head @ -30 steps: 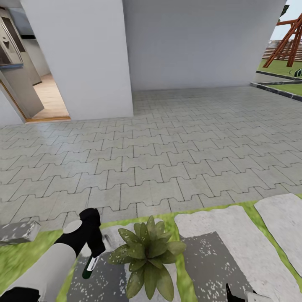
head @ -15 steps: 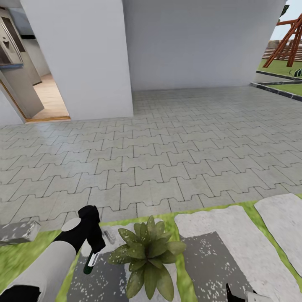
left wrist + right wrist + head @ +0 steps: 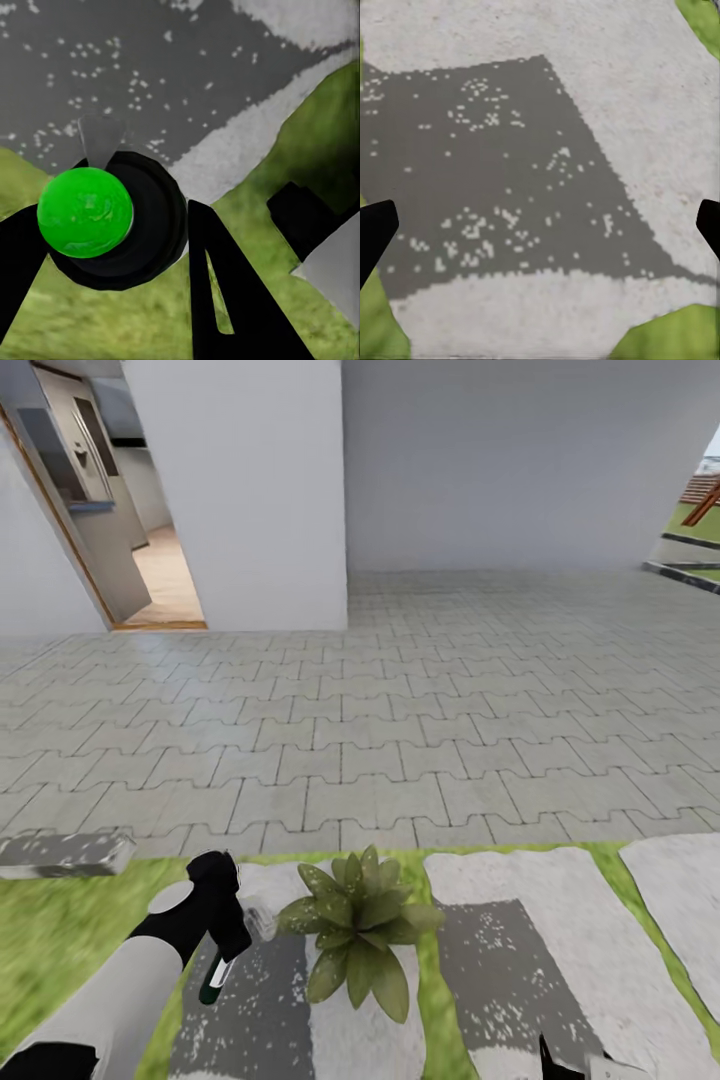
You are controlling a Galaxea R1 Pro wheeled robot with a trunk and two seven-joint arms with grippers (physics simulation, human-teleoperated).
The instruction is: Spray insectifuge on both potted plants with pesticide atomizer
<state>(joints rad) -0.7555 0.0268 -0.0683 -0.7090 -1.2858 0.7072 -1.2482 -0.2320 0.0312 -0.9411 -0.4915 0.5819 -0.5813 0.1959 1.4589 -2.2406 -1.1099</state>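
My whole picture has slid since a moment ago. The doorway (image 3: pixel 150 560) far on the left now shows more, and the red swing frame (image 3: pixel 706 500) far on the right is almost out of the picture. So my head or base has turned; the things on the ground have not walked anywhere.

Nearest to me, at the bottom right, I see the black tips of my right end effector (image 3: pixel 570 1060). In the right wrist view its two tips (image 3: pixel 375 232) sit far apart at the edges, over a bare grey stepping stone (image 3: pixel 510 187), so it is spread wide and holds nothing.

On the near left, my left end effector (image 3: pixel 228 945) is pinching the pesticide atomizer (image 3: pixel 214 982). The bottle points down at the dark stone (image 3: pixel 240 1010), the same way as before. In the left wrist view I look along it and see its round green end (image 3: pixel 85 212) between the black fingers (image 3: pixel 225 300).

Just right of the bottle sits one potted plant (image 3: pixel 358 932), close but not touching. It looks a bit smaller and further from me than before, which fits the camera moving.

Past the grass (image 3: pixel 60 940) lies the grey paving (image 3: pixel 400 740), then the white wall (image 3: pixel 240 490).

I think I am lining up to spray this plant. I see no second plant yet.
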